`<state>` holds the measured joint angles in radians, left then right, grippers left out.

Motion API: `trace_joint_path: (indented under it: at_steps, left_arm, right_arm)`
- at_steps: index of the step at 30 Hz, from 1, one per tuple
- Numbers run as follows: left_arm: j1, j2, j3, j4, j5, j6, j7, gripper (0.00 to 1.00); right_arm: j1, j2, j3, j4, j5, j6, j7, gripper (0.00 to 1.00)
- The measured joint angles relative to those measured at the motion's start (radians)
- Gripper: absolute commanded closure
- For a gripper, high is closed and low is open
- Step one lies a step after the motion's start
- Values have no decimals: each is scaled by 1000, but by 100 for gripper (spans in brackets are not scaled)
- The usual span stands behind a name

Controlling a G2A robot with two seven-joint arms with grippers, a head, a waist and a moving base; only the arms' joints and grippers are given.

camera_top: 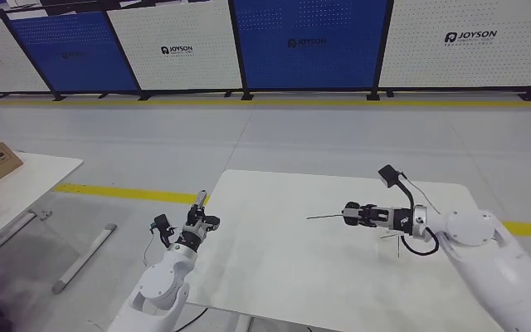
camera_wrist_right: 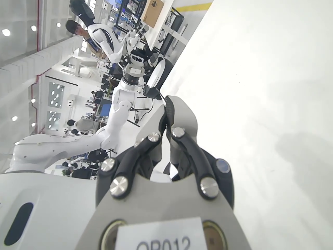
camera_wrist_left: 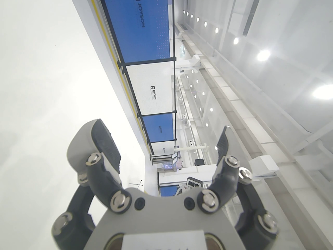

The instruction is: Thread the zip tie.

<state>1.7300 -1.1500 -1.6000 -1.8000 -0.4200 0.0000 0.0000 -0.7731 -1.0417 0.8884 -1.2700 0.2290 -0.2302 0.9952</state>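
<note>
A thin black zip tie (camera_top: 325, 217) sticks out leftward over the white table (camera_top: 282, 266) from my right gripper (camera_top: 348, 214), which is shut on one end of it. In the right wrist view the gripper (camera_wrist_right: 166, 106) has its fingers pressed together, and a short black bit of the zip tie (camera_wrist_right: 161, 97) pokes past the tips. My left gripper (camera_top: 201, 200) is at the table's left edge, open and holding nothing. The left wrist view shows its pads (camera_wrist_left: 105, 144) spread wide, with the zip tie (camera_wrist_left: 135, 184) small and far off.
A second white table with a brown box (camera_top: 7, 158) stands at the far left. Blue and white pegboard panels (camera_top: 307, 41) line the back, behind a yellow floor line. A black cable (camera_top: 406, 192) loops on the near side of the right wrist.
</note>
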Motion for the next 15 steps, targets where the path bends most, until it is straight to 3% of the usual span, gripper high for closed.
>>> trace_joint_path:
  at_steps: [3, 7, 12, 15]
  left_arm:
    - [0, 0, 0, 0, 0, 0, 0, 0]
    - [0, 0, 0, 0, 0, 0, 0, 0]
    - [0, 0, 0, 0, 0, 0, 0, 0]
    - [0, 0, 0, 0, 0, 0, 0, 0]
  right_arm:
    - [-17, 0, -3, -32, -104, -42, -44, 100]
    - [-12, -1, -9, -33, -122, -110, -20, 100]
    - [-25, 3, -2, -119, -242, -110, -53, 100]
    - [-34, 6, 2, -116, -325, -110, -97, 100]
